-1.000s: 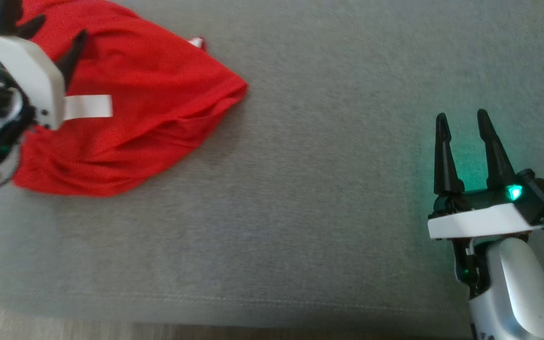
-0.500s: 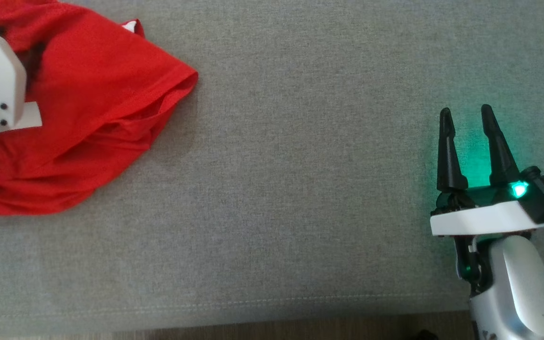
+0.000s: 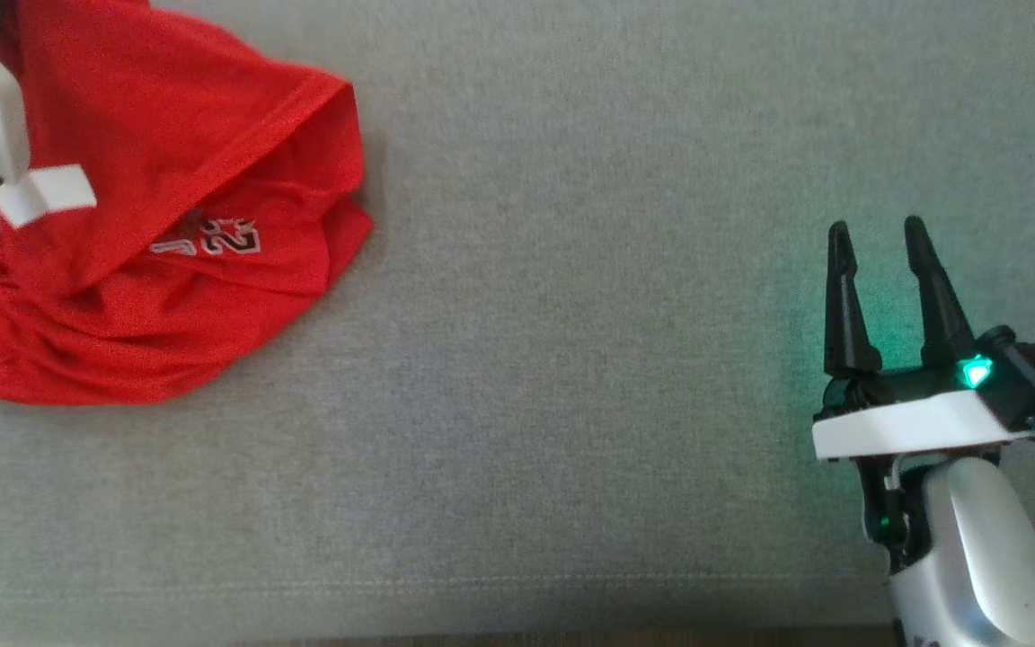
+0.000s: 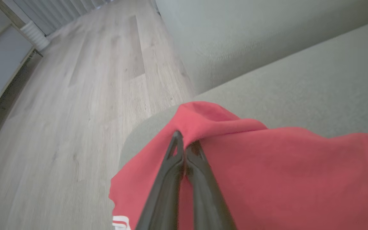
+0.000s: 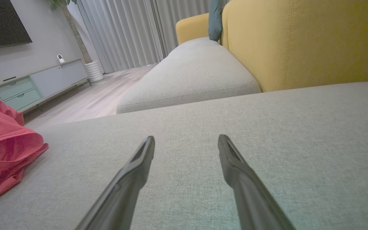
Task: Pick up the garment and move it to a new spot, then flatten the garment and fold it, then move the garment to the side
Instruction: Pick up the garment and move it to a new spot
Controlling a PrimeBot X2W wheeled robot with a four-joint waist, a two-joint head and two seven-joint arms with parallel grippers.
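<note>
Okay, left end effector: fingers pinched together on a raised ridge of the red garment, so it has hold of cloth. The grip sits near the garment's edge at the corner of the grey cushion, close to the drop to the wood floor. Probably chosen because a pinched ridge lifts the whole bundle for the carry to a new spot.

Right end effector: fingers spread wide, nothing between them, parked low over bare cushion well apart from the garment. Likely kept clear until flattening needs two grips.

The garment lies crumpled at the far left of the cushion, with layers folded over and a number print facing up. Not flat yet, so this looks like the very start of the pick-up.

Versus a second ago: the left fingers were splayed over the cloth and are now closed on it. The garment's long pointed corner has drawn in, an upper layer has shifted, and the print has come into sight. The head view has moved a little too. Right end effector unchanged.
</note>
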